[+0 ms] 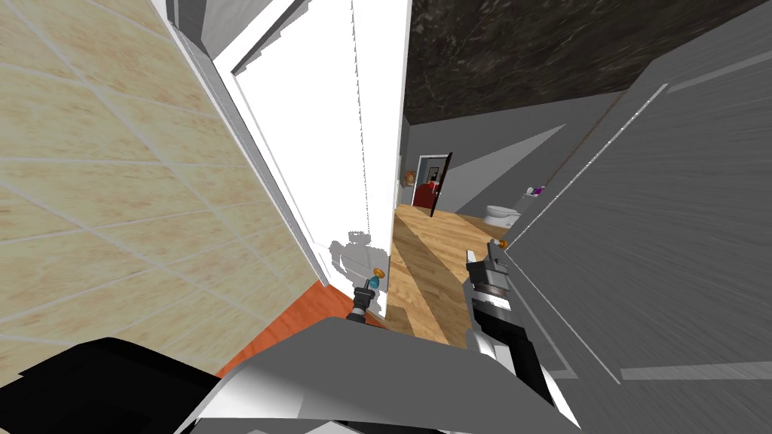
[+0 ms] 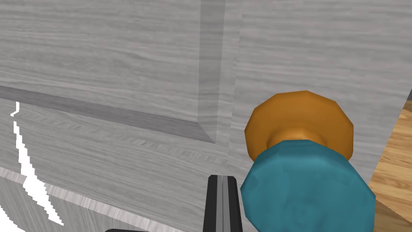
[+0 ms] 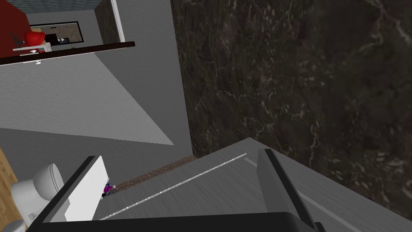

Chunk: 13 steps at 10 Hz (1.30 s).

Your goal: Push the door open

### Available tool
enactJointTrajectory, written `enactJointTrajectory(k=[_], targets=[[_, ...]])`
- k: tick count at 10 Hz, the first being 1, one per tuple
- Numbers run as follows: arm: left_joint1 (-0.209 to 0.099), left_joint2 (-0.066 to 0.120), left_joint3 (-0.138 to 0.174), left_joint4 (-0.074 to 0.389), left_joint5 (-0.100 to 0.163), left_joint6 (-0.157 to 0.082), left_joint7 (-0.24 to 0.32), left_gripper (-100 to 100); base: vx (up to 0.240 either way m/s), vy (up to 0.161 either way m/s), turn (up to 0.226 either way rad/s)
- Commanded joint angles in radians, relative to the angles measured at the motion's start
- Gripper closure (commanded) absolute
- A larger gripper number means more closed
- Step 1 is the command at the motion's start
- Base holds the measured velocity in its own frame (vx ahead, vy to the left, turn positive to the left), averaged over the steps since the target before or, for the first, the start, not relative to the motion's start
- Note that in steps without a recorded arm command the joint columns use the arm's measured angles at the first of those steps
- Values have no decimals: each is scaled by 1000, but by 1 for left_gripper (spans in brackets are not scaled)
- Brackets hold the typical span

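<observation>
The grey wood-grained panelled door (image 2: pixel 120 80), which showed bright white in the head view (image 1: pixel 324 166), stood ahead and to my left. Its free edge bordered a gap that opened onto a light wooden plank floor (image 1: pixel 430 256). Near that edge sat an orange round door knob base (image 2: pixel 299 121) with a teal faceted knob (image 2: pixel 307 189) in front of it. The left gripper (image 2: pixel 222 189) was just beside the teal knob, its two fingers pressed together into one thin strip, close to the door face; whether they touched the knob or the door I could not tell. In the head view the left gripper (image 1: pixel 371 288) showed small below that knob. Across the gap, a second grey panelled door leaf (image 1: pixel 641 249) slanted along my right, with a small orange knob (image 1: pixel 497 242) at its near edge. The right gripper (image 1: pixel 494 260) hung just below that small knob, fingers spread wide apart (image 3: pixel 180 155) and holding nothing, with the grey leaf (image 3: pixel 225 185) under them. A dark marbled ceiling spread overhead, and a white toilet (image 1: pixel 501 215) stood on the plank floor.
</observation>
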<state>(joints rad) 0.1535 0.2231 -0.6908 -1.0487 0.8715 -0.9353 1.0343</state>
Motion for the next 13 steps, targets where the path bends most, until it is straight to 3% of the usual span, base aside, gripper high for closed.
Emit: enactJointTrajectory(k=[1, 7, 8, 13], targets=[[7, -16, -30, -22, -12, 15, -5, -100, -1, 7, 0], [7, -16, -30, -21, -12, 15, -5, -100, 0, 0, -2], [-13, 5, -23, 18, -9, -5, 20, -100, -87, 97, -45], [-11, 26, -72, -14, -25, 13, 34, -100, -139, 100, -60]])
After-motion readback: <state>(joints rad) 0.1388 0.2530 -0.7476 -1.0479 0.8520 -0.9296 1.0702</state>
